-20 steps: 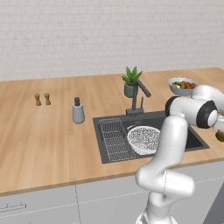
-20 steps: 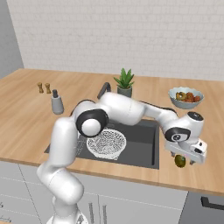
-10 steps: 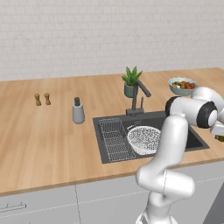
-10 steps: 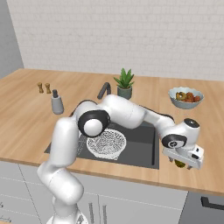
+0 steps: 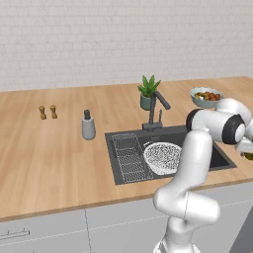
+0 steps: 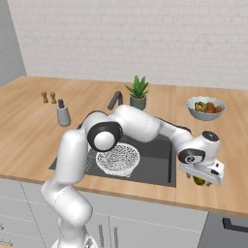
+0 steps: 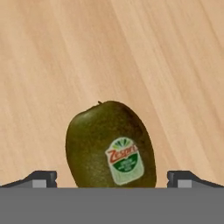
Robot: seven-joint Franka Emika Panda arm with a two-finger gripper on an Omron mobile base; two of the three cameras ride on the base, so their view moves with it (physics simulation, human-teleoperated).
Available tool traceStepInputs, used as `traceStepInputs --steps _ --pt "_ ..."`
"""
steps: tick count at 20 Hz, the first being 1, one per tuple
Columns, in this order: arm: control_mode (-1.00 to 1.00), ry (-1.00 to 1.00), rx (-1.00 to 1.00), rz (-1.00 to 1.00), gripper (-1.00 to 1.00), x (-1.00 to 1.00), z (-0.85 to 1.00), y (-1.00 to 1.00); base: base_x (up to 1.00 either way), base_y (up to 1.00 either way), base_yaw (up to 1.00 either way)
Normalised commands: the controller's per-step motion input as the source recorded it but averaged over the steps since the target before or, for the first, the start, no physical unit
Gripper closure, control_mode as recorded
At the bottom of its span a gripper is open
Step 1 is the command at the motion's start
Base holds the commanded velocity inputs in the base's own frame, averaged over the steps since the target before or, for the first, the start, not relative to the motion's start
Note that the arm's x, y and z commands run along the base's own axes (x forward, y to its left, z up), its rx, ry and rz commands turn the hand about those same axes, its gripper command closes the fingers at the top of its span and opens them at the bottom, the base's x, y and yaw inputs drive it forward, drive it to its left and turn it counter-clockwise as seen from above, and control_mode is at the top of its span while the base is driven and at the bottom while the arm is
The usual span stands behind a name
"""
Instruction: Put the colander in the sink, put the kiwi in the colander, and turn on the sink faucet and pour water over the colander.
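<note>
One kiwi [image 7: 111, 146] lies on the bare wooden worktop [image 6: 29, 126], close to its front edge and to the right of the sink [image 6: 157, 157], in which the colander [image 6: 117, 158] already sits. The gripper [image 6: 201, 178] hangs directly over the fruit with its fingers [image 7: 40, 178] spread wide, one tip on either side of the kiwi and neither touching it, so nothing is held. The kiwi looks light, small and oval, with a dull skin that should give fair friction, though its sticker is smoother. It is likely firm but bruisable, so a gentle squeeze suits it. Being rounded, it may roll or squirt out if pinched near an end; the best hold is across its widest middle, with the tips lowered past the bulge before closing. The colander's wide open bowl leaves generous room for the drop.
</note>
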Motion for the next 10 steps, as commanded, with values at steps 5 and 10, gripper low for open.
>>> traceStepInputs --steps 5,10 --pt "-1.00 0.00 0.00 0.02 -1.00 0.15 -0.04 0.00 0.00 0.00 0.00" --pt "-1.00 0.00 0.00 0.02 -1.00 0.02 -0.20 0.00 0.00 0.00 0.00"
